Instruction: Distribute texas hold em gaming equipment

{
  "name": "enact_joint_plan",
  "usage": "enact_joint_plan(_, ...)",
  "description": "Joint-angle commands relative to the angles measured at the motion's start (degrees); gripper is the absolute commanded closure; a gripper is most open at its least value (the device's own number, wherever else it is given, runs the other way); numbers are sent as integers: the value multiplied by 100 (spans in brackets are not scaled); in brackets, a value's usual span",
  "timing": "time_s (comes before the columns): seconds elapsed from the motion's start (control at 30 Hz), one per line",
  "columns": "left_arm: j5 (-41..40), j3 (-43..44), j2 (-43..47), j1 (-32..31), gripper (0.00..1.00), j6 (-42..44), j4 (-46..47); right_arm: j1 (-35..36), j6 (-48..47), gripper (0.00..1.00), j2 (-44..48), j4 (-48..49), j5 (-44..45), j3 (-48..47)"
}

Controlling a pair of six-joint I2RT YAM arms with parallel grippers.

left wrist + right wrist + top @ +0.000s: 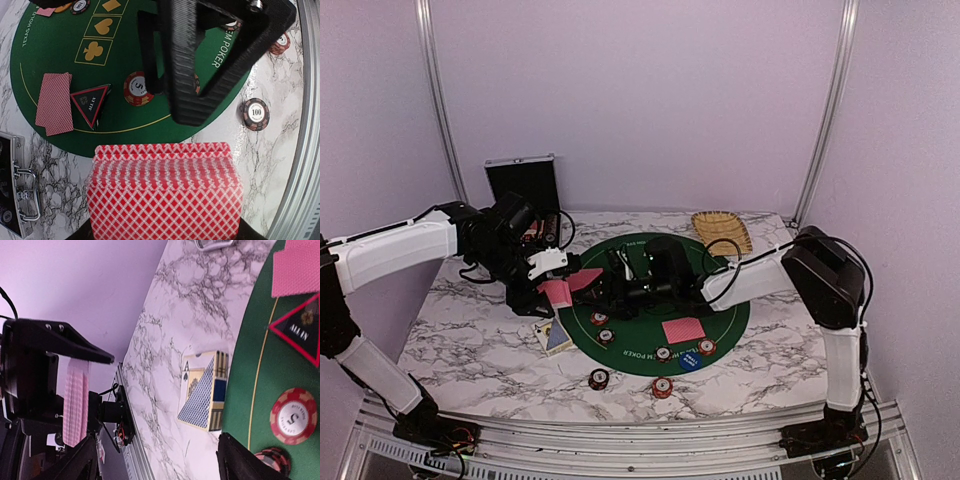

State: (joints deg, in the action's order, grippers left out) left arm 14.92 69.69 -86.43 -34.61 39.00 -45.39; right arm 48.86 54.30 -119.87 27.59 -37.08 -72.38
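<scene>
Legibly, triangular marker [90, 103] — "ALL IN", chip [255, 114] "100"

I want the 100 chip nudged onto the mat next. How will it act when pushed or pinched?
The 100 chip lies flat on the marble, so it would probably slide rather than roll. It looks thin, so a tool likely finds little rim to pinch. It may catch at the mat edge, which overlies the marble.
</scene>
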Motion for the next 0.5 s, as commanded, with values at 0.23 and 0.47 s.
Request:
enact_joint_plan(0.23, 114, 246, 12, -16, 97, -33, -128, 224, 834, 18, 19, 1457, -436, 108)
enact_joint_plan(0.47, 119, 253, -13, -36, 97, -51, -128, 302, 999, 17, -170, 1598, -471, -87)
